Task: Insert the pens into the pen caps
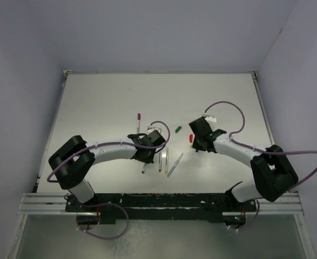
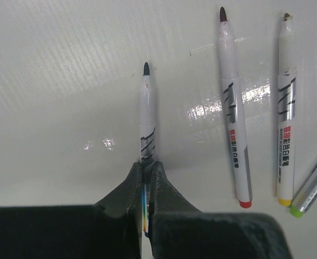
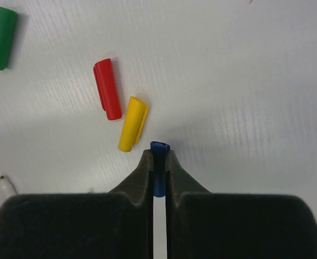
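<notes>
Where the overhead camera looks down, five slim pale pens (image 1: 167, 161): three side by side on the matte white worktop (image 1: 104, 97), one purple-ended pen (image 1: 139, 123) apart, one in the left tool (image 1: 146, 158).
Left wrist: left tool clenched on the dark-tipped pen (image 2: 146, 108); three glossy printed barrels beside it.
Right wrist: right tool (image 3: 158, 162) grasping the blue cap (image 3: 160, 147); three loose smooth clipped caps, namely green cap (image 3: 1, 38), red cap (image 3: 107, 89) and yellow cap (image 3: 133, 123).

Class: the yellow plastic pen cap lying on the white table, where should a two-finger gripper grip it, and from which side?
Probably grip the yellow plastic pen cap across its middle, from above. It lies flat and slanted, so straddle its long sides, clear of the red plastic cap near its upper end.
</notes>
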Controlling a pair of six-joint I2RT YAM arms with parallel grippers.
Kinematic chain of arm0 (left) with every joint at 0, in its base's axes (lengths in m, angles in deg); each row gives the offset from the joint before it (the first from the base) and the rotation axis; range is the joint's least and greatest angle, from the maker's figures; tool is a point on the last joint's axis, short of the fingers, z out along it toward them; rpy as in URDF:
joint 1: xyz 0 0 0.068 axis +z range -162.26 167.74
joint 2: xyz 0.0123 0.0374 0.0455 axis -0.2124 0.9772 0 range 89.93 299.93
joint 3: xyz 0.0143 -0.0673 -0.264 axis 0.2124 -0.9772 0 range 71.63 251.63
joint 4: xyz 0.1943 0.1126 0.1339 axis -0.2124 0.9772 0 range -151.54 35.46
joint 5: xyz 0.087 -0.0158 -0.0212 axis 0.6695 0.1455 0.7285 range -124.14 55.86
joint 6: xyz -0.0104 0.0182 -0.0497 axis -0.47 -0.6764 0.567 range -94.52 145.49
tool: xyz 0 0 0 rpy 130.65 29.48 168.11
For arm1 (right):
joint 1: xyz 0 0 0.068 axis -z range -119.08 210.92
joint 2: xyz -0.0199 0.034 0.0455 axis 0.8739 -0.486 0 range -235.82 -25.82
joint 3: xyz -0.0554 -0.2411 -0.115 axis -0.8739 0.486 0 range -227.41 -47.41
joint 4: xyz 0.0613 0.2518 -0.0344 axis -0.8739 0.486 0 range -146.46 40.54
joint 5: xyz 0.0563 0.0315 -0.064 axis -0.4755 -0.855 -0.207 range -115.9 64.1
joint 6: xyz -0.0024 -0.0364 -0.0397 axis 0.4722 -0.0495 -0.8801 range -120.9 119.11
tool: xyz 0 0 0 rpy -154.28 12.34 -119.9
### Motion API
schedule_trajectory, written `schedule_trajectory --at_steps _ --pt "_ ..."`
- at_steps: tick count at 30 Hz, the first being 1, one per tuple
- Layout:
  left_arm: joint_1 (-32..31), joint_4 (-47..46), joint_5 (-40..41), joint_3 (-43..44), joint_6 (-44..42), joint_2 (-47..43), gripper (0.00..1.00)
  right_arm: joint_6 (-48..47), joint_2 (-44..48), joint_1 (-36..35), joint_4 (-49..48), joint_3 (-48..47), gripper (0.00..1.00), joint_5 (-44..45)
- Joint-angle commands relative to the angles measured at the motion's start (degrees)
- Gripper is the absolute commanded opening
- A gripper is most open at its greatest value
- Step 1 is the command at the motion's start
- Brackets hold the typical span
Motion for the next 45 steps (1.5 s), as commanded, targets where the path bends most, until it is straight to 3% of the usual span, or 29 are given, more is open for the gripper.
schedule_trajectory --at_steps 1,12,19,34,45 --pt "-0.7 2.9 -0.7 -1.5 -1.0 -1.5 0.0 -3.1 7.4 -0.1 3.3 -3.4 0.0 2.6" --pt "-1.1 -0.6 1.0 -0.9 -4.6 -15.6 0.0 -9.6 29.9 -0.1 -6.5 2.8 0.0 4.7" --pt "-1.1 -21.5 -4.1 -8.2 -11.8 -26.1 0.0 -17.2 38.6 -0.1 -18.9 7.7 0.0 0.9" --pt "-4.1 -64.2 -16.1 -20.0 -15.6 -25.6 0.0 -18.7 42.2 -0.2 -40.0 11.1 0.0 -8.8" --pt "-5.3 -72.5 -16.6 -20.4 -10.9 -24.6 0.0 -15.9 43.0 -0.1 -53.7 15.2 0.0 -19.9"
